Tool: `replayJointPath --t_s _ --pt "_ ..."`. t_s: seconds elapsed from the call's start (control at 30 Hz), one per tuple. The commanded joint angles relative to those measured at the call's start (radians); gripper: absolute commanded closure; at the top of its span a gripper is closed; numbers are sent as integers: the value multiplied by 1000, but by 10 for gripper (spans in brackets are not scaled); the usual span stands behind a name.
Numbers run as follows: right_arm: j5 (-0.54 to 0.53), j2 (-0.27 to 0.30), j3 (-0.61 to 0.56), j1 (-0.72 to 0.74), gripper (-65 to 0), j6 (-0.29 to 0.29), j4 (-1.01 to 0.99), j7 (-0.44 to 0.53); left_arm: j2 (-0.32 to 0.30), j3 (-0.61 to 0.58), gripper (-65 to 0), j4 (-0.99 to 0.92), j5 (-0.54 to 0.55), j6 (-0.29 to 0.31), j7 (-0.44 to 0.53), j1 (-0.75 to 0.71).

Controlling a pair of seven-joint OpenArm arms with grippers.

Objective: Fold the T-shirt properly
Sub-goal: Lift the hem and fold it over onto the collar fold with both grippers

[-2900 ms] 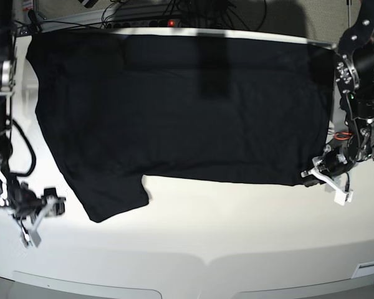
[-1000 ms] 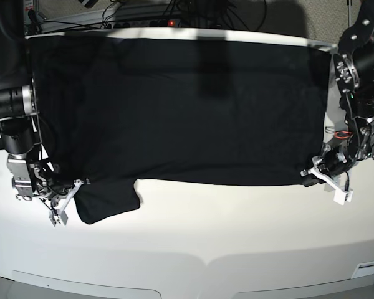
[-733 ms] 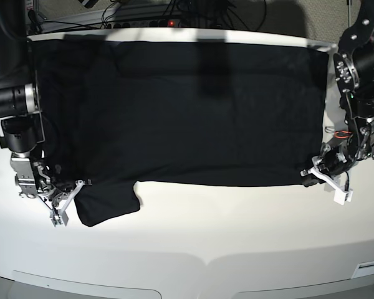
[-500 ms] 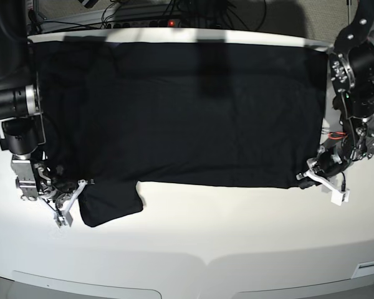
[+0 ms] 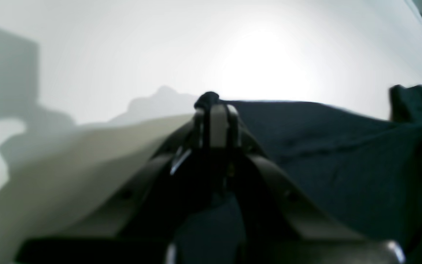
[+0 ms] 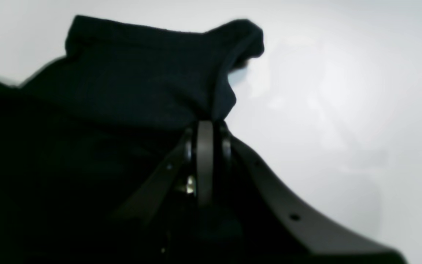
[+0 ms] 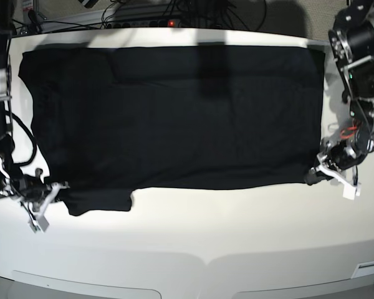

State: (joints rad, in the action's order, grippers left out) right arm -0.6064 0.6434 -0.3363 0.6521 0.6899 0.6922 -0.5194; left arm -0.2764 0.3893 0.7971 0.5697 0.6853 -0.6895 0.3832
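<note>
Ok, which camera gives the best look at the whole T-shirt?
The base view: the T-shirt lies spread across the table, all edges visible. The left wrist view shows a corner pinched in shut jaws and the long edge stretching away from it, and the right wrist view only a bunched sleeve edge at its shut jaws.
</note>
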Motion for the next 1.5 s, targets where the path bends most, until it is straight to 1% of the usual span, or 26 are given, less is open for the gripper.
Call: replayJointPath --t_s 0.0,0.07,0.1,0.17,0.23,0.33,0.4,0.47,0.53,0.7,0.77,0.83,0.93,0.97,1.03,1.1,1.3,1.47 --pt "-42 29 6 -7 0 8 72 9 -15 2 0 64 43 13 19 2" --pt "-93 62 6 -93 0 -2 217 -10 -15 2 0 166 73 13 15 -64" --pt "-105 76 9 -137 0 -35 291 -19 -15 2 0 216 79 13 11 -97" --pt "-60 89 42 -213 0 -77 413 -53 -16 2 0 307 93 13 8 -156" --pt "-45 88 115 -291 0 -104 503 -59 -19 3 0 384 94 9 8 -211" --pt "-86 80 269 -401 0 -106 610 -101 -29 4 0 486 98 -36 9 -288" --pt "-123 80 363 -472 0 -103 668 -130 -29 5 0 547 126 -43 8 -336" --pt "-139 80 447 -542 0 -85 728 -148 -29 5 0 605 147 -42 8 -381" --pt "-139 80 516 -610 0 -75 791 -159 -29 5 0 661 146 -42 8 -425" --pt "-142 79 654 -775 0 -76 932 -163 -29 5 0 775 146 -43 9 -533" --pt "-169 79 699 -837 0 -76 972 -166 -29 5 0 809 146 -43 9 -573" --pt "-183 64 747 -885 0 -76 1002 -177 -29 14 0 836 161 -43 9 -610" --pt "-184 23 821 -941 0 -75 1026 -182 -29 52 0 870 230 -42 9 -669" --pt "-187 9 842 -956 0 -68 1029 -182 -29 67 0 878 251 -42 9 -688" --pt "-187 -19 875 -984 0 -33 1030 -186 -29 89 0 887 262 -42 8 -722" --pt "-186 -45 892 -1007 0 -14 1030 -199 -29 100 0 887 261 -41 8 -752" --pt "-172 -98 893 -1059 0 -12 1030 -208 -28 101 0 887 248 -23 9 -819" --pt "-75 -137 893 -1065 0 -12 1030 -206 -20 101 0 887 149 -23 9 -834"
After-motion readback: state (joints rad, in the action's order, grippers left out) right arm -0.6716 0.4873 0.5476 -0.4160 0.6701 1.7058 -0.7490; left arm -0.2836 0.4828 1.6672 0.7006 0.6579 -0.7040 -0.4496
